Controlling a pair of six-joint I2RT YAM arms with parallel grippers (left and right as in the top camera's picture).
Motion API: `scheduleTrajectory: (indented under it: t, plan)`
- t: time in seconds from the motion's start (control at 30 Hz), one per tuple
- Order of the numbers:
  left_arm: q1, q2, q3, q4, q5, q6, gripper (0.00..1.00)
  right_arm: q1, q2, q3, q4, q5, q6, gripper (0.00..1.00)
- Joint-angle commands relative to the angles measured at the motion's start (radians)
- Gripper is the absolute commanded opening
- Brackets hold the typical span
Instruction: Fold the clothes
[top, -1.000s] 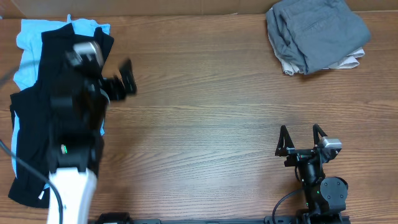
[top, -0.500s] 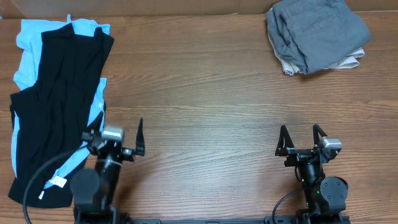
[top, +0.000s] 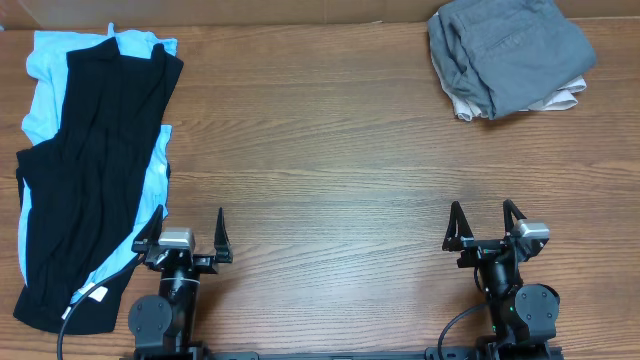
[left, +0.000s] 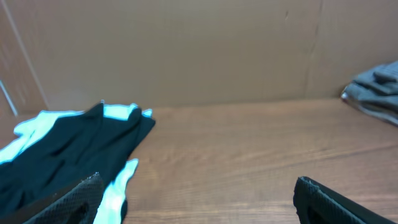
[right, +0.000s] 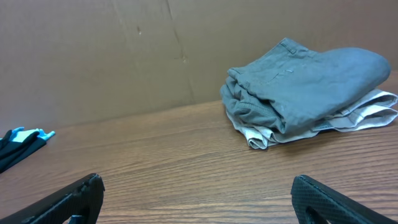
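Shorts (top: 510, 50) lie folded at the table's (top: 330, 150) far right corner, well apart from both wide-spread jaws

shorts (top: 510, 45): top cut off by the overhead picture's edge.
pale trousers (top: 562, 100): mostly hidden under the shorts.
light-blue garment (top: 45, 70): mostly covered by the black garment (top: 95, 180).
left gripper (top: 190, 218): its fingers (left: 336, 202) run off the wrist picture's bottom.
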Motion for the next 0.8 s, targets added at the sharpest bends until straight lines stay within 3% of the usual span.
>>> scheduleTrajectory:
  t: [0.0, 0.77]
  plan:
    - [0.007, -0.013, -0.007, -0.064, -0.038, -0.021, 1.0, 0.005, -0.01, -0.011, 0.006, -0.005, -0.001, 1.0]
    - [0.007, -0.012, -0.007, -0.056, -0.043, -0.027, 1.0, 0.005, -0.01, -0.011, 0.006, -0.005, -0.001, 1.0]
